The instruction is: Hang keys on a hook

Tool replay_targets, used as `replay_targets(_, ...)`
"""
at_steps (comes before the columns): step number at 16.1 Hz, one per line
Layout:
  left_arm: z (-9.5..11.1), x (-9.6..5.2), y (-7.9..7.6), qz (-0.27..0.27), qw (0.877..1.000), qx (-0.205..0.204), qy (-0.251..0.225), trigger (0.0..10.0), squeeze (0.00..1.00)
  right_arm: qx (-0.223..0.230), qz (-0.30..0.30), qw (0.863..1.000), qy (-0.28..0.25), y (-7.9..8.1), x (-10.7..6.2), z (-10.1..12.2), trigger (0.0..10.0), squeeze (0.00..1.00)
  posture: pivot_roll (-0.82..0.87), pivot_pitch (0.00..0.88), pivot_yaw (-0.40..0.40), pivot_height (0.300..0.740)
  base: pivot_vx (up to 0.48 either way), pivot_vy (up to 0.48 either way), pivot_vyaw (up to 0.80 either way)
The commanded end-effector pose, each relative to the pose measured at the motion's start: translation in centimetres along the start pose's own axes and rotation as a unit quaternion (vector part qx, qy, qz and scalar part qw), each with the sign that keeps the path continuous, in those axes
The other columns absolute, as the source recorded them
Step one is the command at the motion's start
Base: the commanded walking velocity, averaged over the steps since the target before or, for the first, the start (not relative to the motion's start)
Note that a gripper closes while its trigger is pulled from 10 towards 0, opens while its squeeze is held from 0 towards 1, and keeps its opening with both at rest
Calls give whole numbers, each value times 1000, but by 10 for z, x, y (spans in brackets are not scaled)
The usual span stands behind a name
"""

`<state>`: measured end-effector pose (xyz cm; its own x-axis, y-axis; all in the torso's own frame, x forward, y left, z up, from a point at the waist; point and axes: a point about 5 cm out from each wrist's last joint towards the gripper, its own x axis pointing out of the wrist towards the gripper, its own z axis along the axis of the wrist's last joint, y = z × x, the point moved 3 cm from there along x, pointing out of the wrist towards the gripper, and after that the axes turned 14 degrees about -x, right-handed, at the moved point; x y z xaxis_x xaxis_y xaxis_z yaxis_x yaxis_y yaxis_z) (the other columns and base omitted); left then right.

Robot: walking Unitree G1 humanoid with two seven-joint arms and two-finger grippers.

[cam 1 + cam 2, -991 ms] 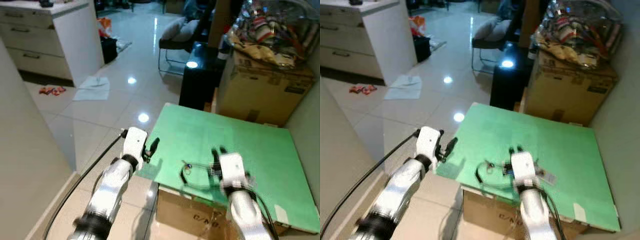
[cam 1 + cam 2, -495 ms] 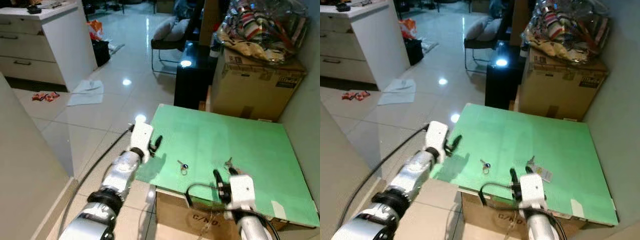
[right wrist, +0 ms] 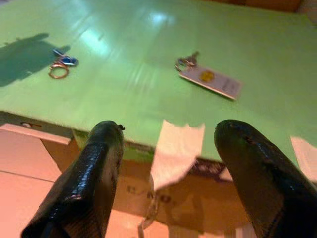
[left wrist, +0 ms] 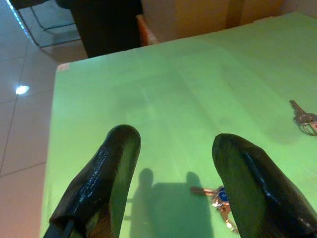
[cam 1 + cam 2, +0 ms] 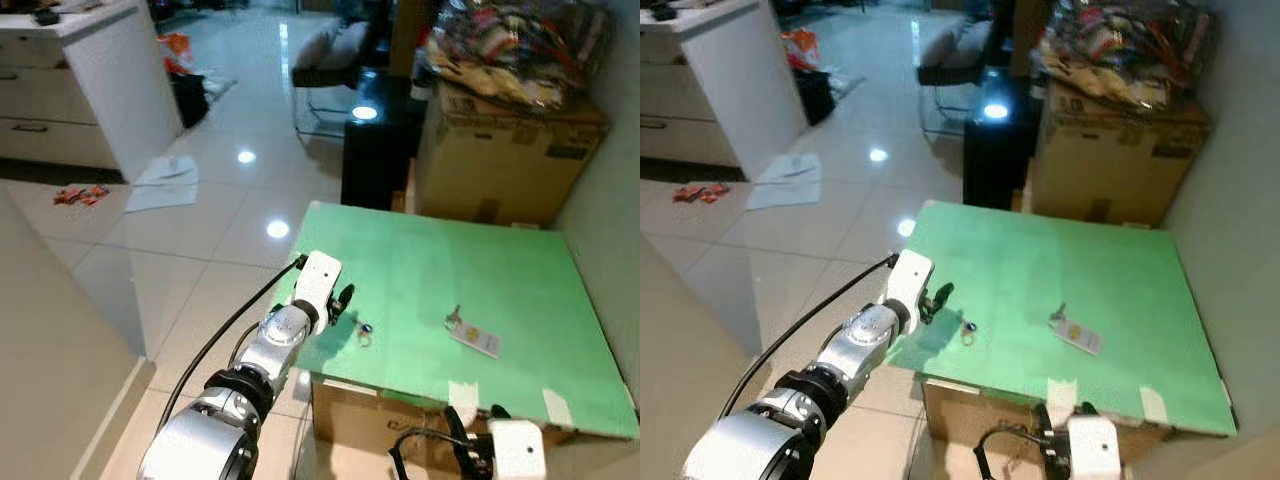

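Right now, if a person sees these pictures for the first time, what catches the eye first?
The bright green board lying on cardboard boxes, with two sets of keys on it. The left gripper hovers open beside the small key ring; the key with a white tag lies further right.

Silver arms (image 5: 262,357), glossy black fingers (image 4: 101,178)

Open left pincer (image 4: 171,178) above blue-tagged keys (image 4: 218,197)

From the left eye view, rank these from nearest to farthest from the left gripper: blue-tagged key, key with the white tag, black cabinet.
1. Blue-tagged key, just right of the left gripper on the green board.
2. Key with the white tag, further right on the board.
3. Black cabinet, beyond the board's far edge.
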<state>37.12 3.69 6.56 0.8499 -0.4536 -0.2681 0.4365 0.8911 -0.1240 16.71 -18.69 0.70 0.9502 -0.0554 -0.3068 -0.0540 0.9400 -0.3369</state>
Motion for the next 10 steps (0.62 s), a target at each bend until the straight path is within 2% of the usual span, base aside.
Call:
replay_targets(1,-7,0,0,5,1000,3,17,10000,0,-1,1,1000,9,1,-8,-2,10000,1000,-347,153,106,740,0,0,0)
replay_targets(3,-17,-2,-3,-2,998,46,39,10000,0,0,-1,1000,25,3,-19,-10,10000,1000,-361,173,119,740,0,0,0)
replay_targets(6,-43,-9,-2,-2,996,32,88,10000,0,-16,2,999,43,9,-26,-12,10000,1000,-374,201,139,740,0,0,0)
replay_targets(7,-49,-11,-1,2,995,28,99,10000,0,-22,8,999,32,12,-26,-8,10000,725,-378,208,143,740,0,0,0)
replay_targets(8,-52,-12,-1,6,994,25,104,10000,0,-26,13,999,24,15,-25,-6,10000,0,-382,210,146,740,0,0,0)
replay_targets(10,-57,-13,-4,10,993,20,113,10000,0,-37,22,999,8,22,-22,1,10000,0,-400,213,154,740,0,0,0)
